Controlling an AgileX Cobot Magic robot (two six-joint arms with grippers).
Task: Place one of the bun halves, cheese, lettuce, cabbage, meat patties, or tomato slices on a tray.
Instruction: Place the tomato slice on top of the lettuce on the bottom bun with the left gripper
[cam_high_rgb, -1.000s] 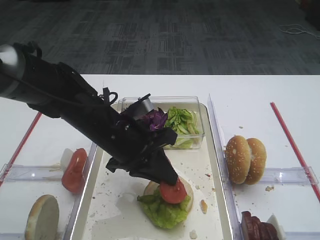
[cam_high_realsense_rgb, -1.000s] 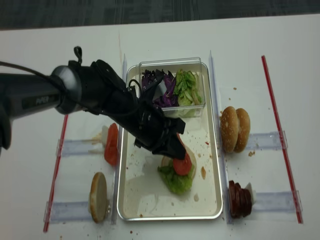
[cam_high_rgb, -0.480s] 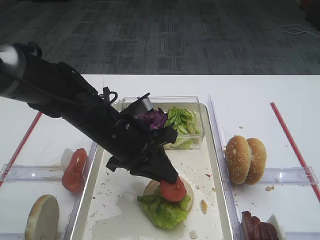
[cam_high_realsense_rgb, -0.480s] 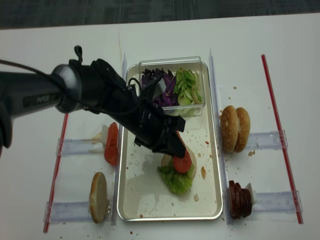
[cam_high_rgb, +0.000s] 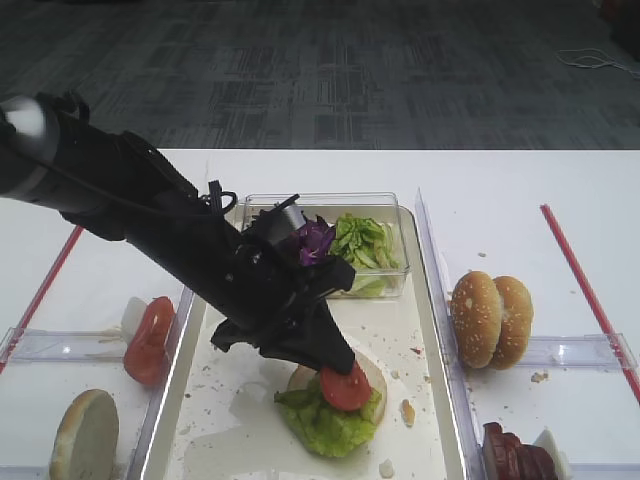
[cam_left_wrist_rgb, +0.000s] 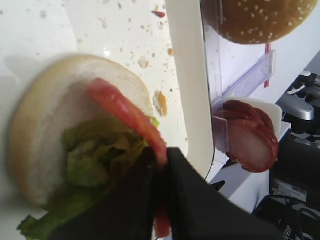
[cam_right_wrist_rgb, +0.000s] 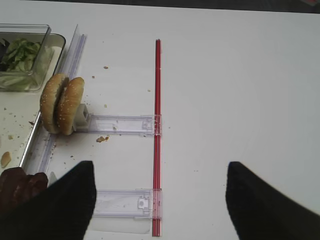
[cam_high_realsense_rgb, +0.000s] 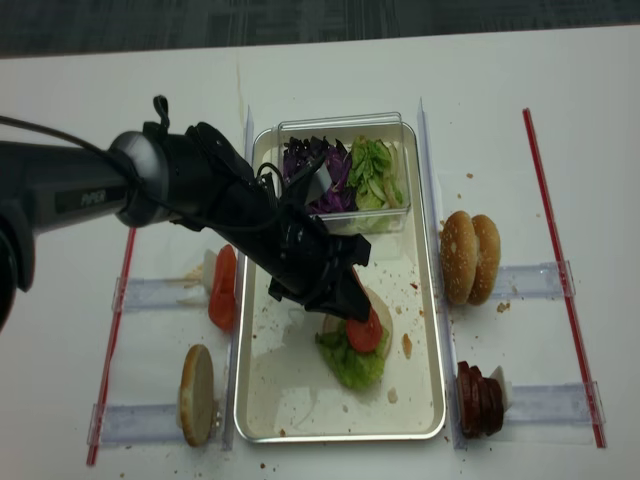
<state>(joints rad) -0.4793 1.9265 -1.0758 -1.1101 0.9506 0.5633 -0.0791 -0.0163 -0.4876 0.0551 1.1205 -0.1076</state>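
- On the tray (cam_high_rgb: 432, 330), at about 6 o'clock of its middle: left gripper (cam_high_rgb: 338, 362) pinching one of the tomato slices (cam_high_rgb: 346, 386) — jaws pressed together on the slice's edge, seen close in the left wrist view (cam_left_wrist_rgb: 159, 165).
- Held slice sits tilted over a lettuce (cam_high_rgb: 325, 422) leaf on a pale bun base (cam_left_wrist_rgb: 45, 120); touching the stack or just above it — cannot tell.
- Clear tub (cam_high_rgb: 390, 205) at the tray's 12 o'clock end: purple cabbage (cam_high_rgb: 314, 238) on its 9 o'clock side, green lettuce strips (cam_high_rgb: 365, 245) on its 3 o'clock side.
- Off the tray at 9 o'clock: more tomato slices (cam_high_rgb: 150, 340) standing on edge in a clear strip (cam_high_rgb: 50, 345); a pale bun half (cam_high_rgb: 84, 434) at 7 o'clock, also on edge.
- At 3 o'clock: two sesame bun halves (cam_high_rgb: 491, 320) upright, touching each other.
- At 5 o'clock: meat patties (cam_high_rgb: 515, 455), dark red, stacked on edge.
- Right gripper (cam_right_wrist_rgb: 157, 200): two dark fingers (cam_right_wrist_rgb: 65, 205) spread wide, holding nothing, above the white table (cam_right_wrist_rgb: 225, 75) near a red line (cam_right_wrist_rgb: 157, 100).
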